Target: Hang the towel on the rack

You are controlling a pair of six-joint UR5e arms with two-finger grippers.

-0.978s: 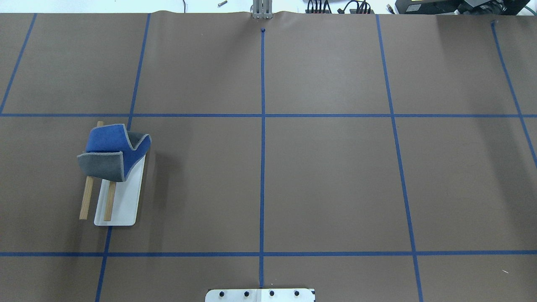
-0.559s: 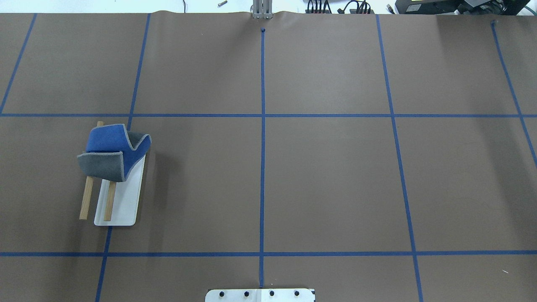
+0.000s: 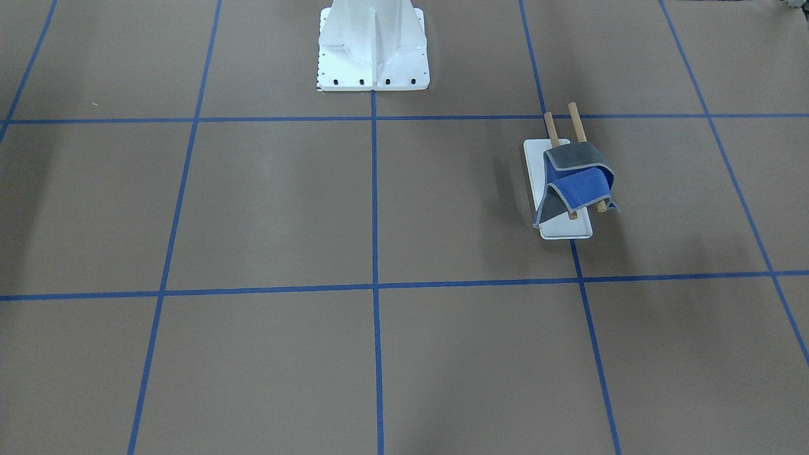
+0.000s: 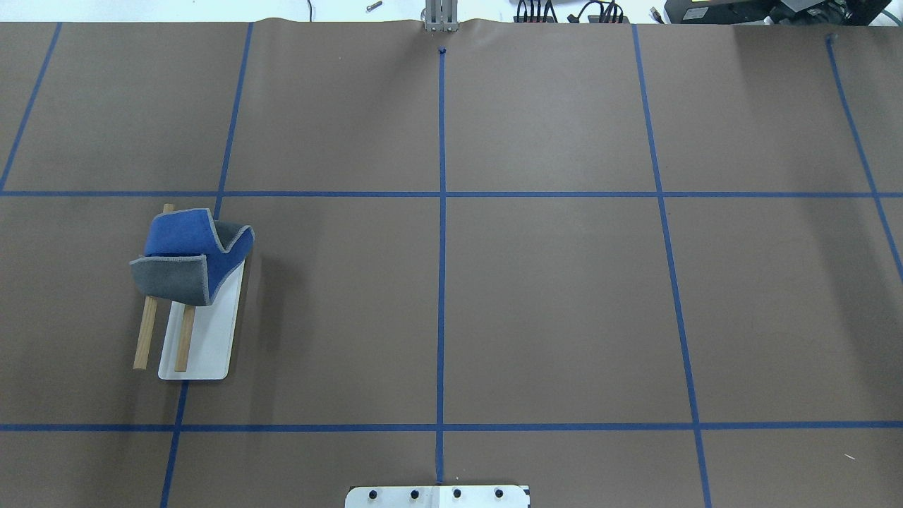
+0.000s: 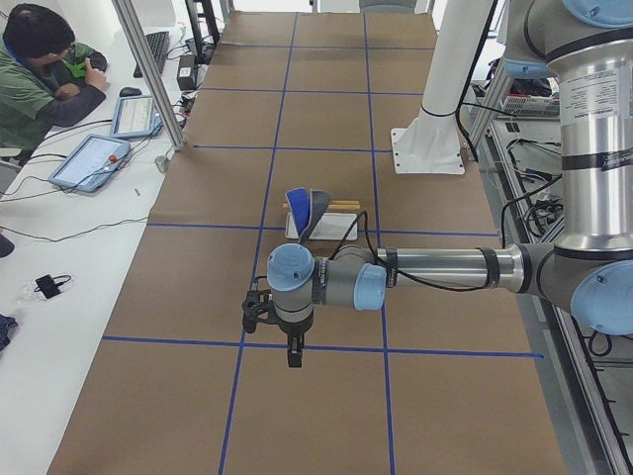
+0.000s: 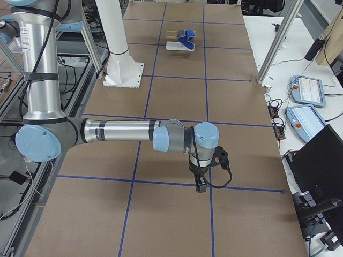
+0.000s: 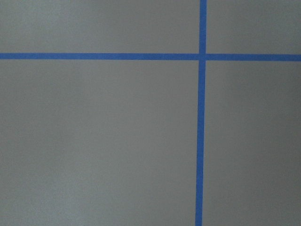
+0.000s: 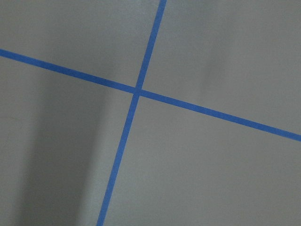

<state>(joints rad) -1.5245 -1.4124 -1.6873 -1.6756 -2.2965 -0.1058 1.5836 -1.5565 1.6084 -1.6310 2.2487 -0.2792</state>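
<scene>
The towel (image 4: 185,255), blue on one side and grey on the other, lies bunched over the far end of the rack's two wooden dowels (image 4: 146,331), above the white base plate (image 4: 211,339). It also shows in the front view (image 3: 578,183), on the rack (image 3: 550,126). My left gripper (image 5: 294,356) shows only in the left side view, pointing down over the table well short of the towel (image 5: 302,208); I cannot tell whether it is open. My right gripper (image 6: 201,187) shows only in the right side view, far from the towel (image 6: 186,37); I cannot tell its state either.
The large white bolted pedestal (image 3: 373,44) stands at the robot's edge of the table. Blue tape lines (image 4: 441,282) mark a grid on the brown table cover. An operator (image 5: 45,69) sits at a side desk with tablets.
</scene>
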